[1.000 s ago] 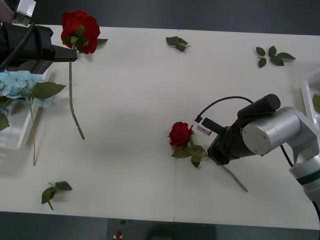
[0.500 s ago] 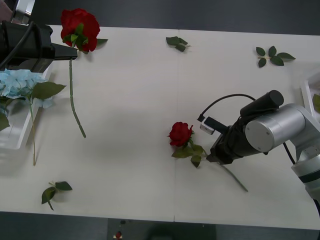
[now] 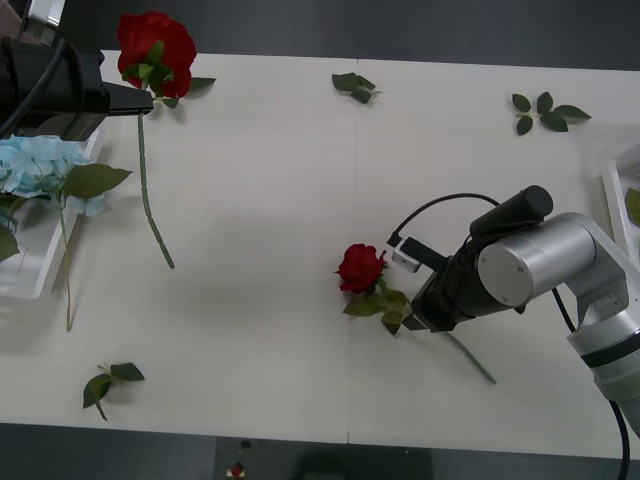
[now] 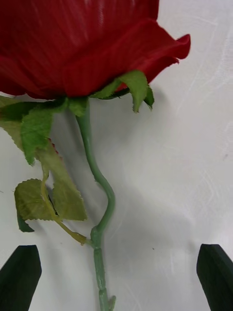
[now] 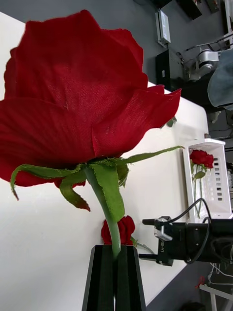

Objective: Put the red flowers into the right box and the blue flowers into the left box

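My left gripper (image 3: 138, 100) at the far left is shut on the stem of a red rose (image 3: 155, 42), just under the bloom (image 5: 82, 97); its black fingers (image 5: 104, 277) pinch the stem, which hangs free over the table. A second red rose (image 3: 360, 268) lies on the table at centre right. My right gripper (image 3: 412, 322) is low over its stem (image 4: 99, 262) and open, one finger on either side. A pale-blue flower (image 3: 35, 165) lies in the left box (image 3: 25, 272). The right box (image 3: 612, 190) at the right edge holds a red rose (image 5: 201, 158).
Loose green leaf sprigs lie at the far middle (image 3: 352, 87), the far right (image 3: 545, 110) and the near left (image 3: 108, 382). The lying rose's stem runs toward the table's front edge (image 3: 350, 432).
The left gripper has held its rose almost still, the stem hanging. The right arm shifted a little along the lying rose's stem, and its gripper opened.
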Controlling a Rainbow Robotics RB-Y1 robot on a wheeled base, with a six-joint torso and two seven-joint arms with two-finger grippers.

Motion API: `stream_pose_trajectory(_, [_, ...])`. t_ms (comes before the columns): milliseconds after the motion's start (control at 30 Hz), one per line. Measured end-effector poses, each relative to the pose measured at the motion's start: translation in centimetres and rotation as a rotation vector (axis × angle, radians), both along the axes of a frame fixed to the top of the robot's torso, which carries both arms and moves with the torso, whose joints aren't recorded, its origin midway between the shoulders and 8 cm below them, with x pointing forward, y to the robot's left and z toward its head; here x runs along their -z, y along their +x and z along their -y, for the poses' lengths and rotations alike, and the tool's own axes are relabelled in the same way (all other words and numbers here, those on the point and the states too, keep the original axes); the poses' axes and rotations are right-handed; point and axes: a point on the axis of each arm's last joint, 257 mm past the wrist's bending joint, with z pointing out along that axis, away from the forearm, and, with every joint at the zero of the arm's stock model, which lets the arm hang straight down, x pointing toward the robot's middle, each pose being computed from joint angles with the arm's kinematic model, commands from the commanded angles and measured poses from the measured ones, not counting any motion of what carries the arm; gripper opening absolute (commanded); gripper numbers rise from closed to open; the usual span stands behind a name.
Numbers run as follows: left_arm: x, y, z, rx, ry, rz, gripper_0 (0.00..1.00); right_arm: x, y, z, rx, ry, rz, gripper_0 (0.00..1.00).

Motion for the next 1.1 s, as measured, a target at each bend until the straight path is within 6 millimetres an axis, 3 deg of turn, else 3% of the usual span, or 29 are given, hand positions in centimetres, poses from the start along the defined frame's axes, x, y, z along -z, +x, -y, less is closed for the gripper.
stream_pose_trajectory(433, [-0.3,0.2,0.0,-0.006,-0.008,0.01,0.0,0.8,-0.1,0.7,0.015,-0.015,-0.015,0.94])
stream_pose_trajectory(633, [-0.3,0.2,0.0,-0.006,-0.008,0.01,0.0,0.8,-0.1,-0.2,0.01,-0.003,-0.013,0.93])
stream_pose_trajectory(733, [-0.3,0.2,0.0,-0.006,-0.008,0.01,0.0,0.7,-0.2,-0.8,0.008,0.006,-0.014,0.72])
stream_pose_trajectory(767, [-0.3,0.2,0.0,-0.006,-0.008,0.01,0.0,0.7,-0.1,-0.9,0.007,0.009,-0.012,0.54])
stream_pose_trajectory(867, [-0.3,0.2,0.0,-0.006,-0.008,0.01,0.0,0.6,0.4,-1.1,0.008,0.012,0.01,0.34])
stream_pose_trajectory(967, [-0.3,0.2,0.0,-0.006,-0.008,0.01,0.0,0.7,0.4,-1.3,0.0,0.003,0.019,0.26])
stream_pose_trajectory(1100, [-0.3,0.2,0.0,-0.006,-0.008,0.01,0.0,1.1,0.0,-1.7,-0.015,-0.002,0.012,0.26])
